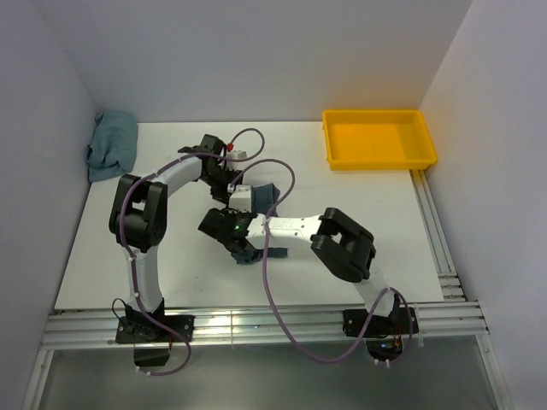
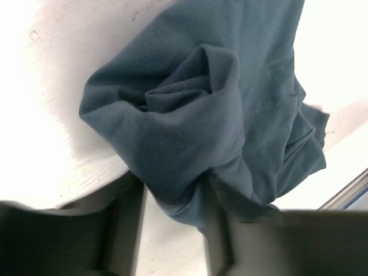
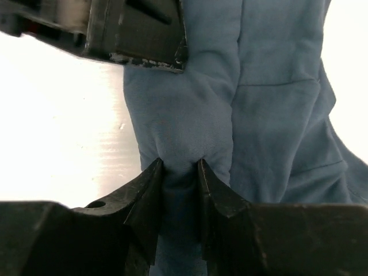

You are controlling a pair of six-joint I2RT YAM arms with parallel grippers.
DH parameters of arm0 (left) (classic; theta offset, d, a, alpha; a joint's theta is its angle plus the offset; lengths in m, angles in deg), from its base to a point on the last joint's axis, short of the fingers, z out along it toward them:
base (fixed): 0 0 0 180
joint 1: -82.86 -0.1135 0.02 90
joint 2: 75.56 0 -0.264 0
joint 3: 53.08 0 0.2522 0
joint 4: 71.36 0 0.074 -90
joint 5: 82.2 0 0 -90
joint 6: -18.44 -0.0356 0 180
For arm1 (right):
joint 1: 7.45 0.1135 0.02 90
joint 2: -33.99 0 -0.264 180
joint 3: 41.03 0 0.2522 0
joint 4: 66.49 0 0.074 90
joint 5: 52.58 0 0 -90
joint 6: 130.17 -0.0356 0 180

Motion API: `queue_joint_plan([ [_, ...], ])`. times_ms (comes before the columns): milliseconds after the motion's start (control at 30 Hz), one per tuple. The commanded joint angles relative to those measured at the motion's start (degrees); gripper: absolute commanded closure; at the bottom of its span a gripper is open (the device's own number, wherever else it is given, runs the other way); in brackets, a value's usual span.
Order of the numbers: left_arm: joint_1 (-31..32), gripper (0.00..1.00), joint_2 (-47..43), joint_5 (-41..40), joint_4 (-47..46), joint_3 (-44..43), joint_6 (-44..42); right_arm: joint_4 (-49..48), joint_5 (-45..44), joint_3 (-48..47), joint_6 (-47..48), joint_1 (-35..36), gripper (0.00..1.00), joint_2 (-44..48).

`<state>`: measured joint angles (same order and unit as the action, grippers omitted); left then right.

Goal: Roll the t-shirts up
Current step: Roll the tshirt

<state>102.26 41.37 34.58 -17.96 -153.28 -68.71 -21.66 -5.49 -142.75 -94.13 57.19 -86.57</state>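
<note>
Slate-blue t-shirt (image 2: 195, 115), soft cotton bunched into a loose roll, lies mid-table on the white surface (image 1: 393, 231), well inside every edge; left gripper (image 2: 172, 201) is opening around its folds and right gripper (image 3: 181, 172) pinches them.

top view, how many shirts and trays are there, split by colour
slate blue t-shirt: 1
teal t-shirt: 1
yellow tray: 1
total: 3
</note>
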Motion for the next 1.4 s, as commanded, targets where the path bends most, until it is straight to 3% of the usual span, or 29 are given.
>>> queue_joint_plan([
  [0,-0.8,0.47,-2.7,1.7,1.0,-2.1,-1.9,-7.1,8.0,10.5,-0.7,-1.6,0.71,5.3],
  [67,-2.3,0.28,-4.7,5.3,-0.8,-1.1,-2.2,-16.3,10.7,15.3,-0.8,-2.8,0.73,8.1],
  [167,-5.1,0.17,-7.1,12.0,-2.5,0.9,-4.7,-30.2,17.6,26.2,-2.6,-5.0,0.73,14.0],
  [267,-7.4,0.13,-7.6,17.2,-3.3,2.3,-6.3,-45.3,26.2,36.3,-5.4,-8.6,0.74,18.0],
  [433,-9.0,0.12,-6.6,23.1,-6.8,5.7,-6.1,-68.5,39.2,48.7,-11.8,-14.1,0.75,18.0],
  [600,-9.0,0.12,-4.8,27.9,-11.9,10.0,-4.8,-81.8,44.9,54.2,-17.7,-16.9,0.75,13.9],
  [833,-8.2,0.14,0.2,24.8,-15.8,10.6,-1.6,-100.7,50.6,56.1,-24.8,-17.2,0.76,6.1],
  [933,-8.0,0.22,1.1,21.4,-16.6,10.3,0.3,-104.5,51.5,56.8,-26.4,-17.2,0.76,3.8],
  [1000,-7.8,0.38,1.5,19.6,-14.9,9.1,0.5,-102.7,51.4,56.4,-25.8,-17.2,0.75,4.2],
  [1100,-7.4,0.64,0.9,16.1,-12.2,7.6,0.7,-90.9,49.4,54.2,-21.5,-16.5,0.66,8.4],
  [1200,-6.3,0.77,-1.0,11.2,-8.9,6.0,-0.3,-69.9,43.0,48.1,-14.3,-14.2,0.54,14.3],
  [1233,-6.0,0.79,-1.3,10.5,-8.1,5.7,-0.7,-57.2,37.1,45.5,-11.0,-13.5,0.51,15.3],
  [1367,-3.8,0.89,-1.8,2.5,-4.0,2.5,-1.5,-29.7,23.7,28.4,-6.2,-9.2,0.4,15.9],
])
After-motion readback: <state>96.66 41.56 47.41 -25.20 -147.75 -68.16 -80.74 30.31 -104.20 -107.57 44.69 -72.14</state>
